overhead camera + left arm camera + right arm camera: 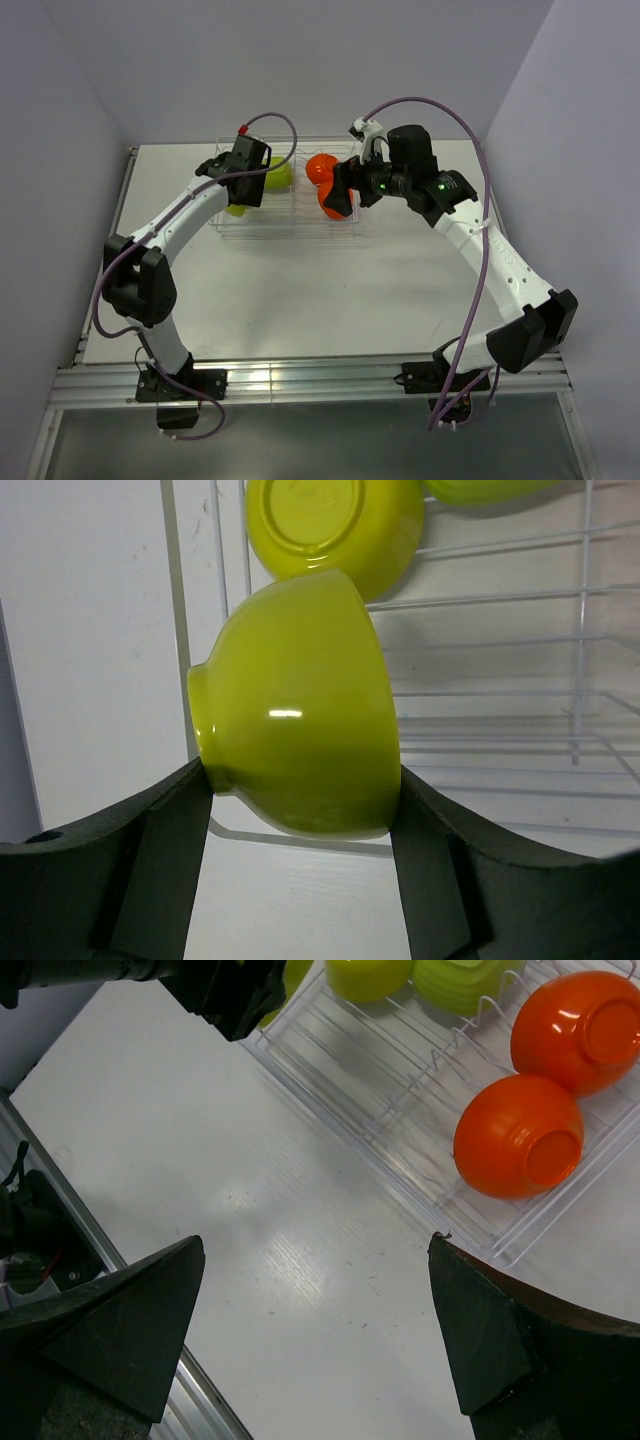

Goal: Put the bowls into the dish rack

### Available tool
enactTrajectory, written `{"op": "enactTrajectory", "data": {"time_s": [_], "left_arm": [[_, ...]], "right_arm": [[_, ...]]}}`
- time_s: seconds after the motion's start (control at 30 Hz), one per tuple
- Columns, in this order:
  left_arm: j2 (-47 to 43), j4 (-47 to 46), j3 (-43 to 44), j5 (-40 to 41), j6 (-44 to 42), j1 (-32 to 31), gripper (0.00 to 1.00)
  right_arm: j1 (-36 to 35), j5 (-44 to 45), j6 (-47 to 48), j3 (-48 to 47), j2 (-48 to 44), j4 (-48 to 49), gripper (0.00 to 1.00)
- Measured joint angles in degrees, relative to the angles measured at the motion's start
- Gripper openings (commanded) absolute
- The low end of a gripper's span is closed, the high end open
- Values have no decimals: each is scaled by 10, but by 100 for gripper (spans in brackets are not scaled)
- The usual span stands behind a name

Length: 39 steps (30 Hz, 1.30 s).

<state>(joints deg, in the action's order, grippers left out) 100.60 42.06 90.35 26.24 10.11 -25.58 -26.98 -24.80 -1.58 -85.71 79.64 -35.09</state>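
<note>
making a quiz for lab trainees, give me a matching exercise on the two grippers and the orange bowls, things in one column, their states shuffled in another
Things:
1. left gripper
2. right gripper
3. two orange bowls

States:
a. lying in the dish rack
b. open, holding nothing, above the table
c. shut on a lime-green bowl

Pairs: 1-c, 2-b, 3-a

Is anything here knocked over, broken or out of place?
Nothing looks damaged or spilled. One green bowl sits sideways in the left gripper at the edge of the rack; two orange bowls lie tipped inside it.
</note>
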Motion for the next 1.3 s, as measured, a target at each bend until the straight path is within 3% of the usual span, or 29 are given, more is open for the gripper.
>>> {"op": "enactTrajectory", "data": {"time_s": [1.3], "left_arm": [[119,4,16,73,-52,-20,2]], "right_arm": [[7,12,1,28,0,-9,100]]}}
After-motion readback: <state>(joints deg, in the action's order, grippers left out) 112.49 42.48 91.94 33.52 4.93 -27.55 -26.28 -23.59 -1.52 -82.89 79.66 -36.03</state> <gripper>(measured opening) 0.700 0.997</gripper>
